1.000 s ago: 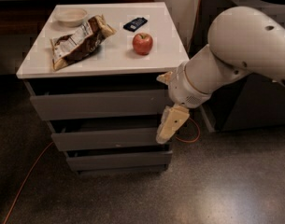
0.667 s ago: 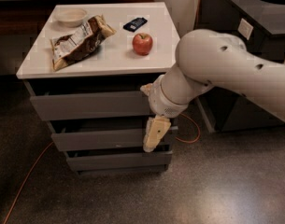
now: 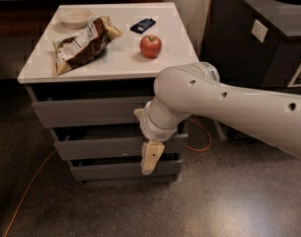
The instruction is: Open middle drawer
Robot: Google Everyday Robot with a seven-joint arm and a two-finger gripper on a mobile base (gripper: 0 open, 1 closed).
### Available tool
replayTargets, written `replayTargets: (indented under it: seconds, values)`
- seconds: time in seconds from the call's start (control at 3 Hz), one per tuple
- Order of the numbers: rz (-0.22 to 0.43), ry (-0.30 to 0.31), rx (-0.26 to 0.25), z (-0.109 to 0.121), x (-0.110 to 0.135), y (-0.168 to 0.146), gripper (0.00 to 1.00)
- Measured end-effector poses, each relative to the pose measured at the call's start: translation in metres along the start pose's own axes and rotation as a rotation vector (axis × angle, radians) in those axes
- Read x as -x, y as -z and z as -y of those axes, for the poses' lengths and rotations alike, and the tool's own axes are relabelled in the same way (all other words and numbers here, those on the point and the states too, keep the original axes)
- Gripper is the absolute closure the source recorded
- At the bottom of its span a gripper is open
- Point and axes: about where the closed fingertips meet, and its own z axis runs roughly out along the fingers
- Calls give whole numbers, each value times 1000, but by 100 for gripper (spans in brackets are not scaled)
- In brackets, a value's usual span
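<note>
1. A white-topped cabinet [image 3: 115,63] stands in the middle of the scene, with 3 grey drawer fronts stacked on its near side
2. The middle drawer [image 3: 100,148] is the 2nd front down, a flat grey panel without a handle, below the tallest front [image 3: 86,111] and above the bottom front [image 3: 110,172]; a dark gap shows along its upper edge
3. The white arm [image 3: 239,107] reaches in from the right and bends down in front of the cabinet's right half
4. The gripper [image 3: 149,166] is cream-coloured and points down, overlapping the right part of the middle drawer's front, its tip reaching the bottom front
5. The gripper is released, not clenched or grasping anything
6. On the top lie a small bowl [image 3: 75,17] at the far left, a snack bag [image 3: 83,43] near it, a dark packet [image 3: 143,25] and a red apple [image 3: 150,46] towards the right
7. An orange cable [image 3: 26,191] runs over the floor at the left, and a dark bin [image 3: 268,38] stands at the far right
</note>
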Motion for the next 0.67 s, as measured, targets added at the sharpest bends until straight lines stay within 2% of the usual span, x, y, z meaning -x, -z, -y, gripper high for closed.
replayTargets:
  seconds: [0.33,0.67]
  values:
    - [0,0,0,0,0,0,0]
    - [5,-4,21,-2,-1,-6,0]
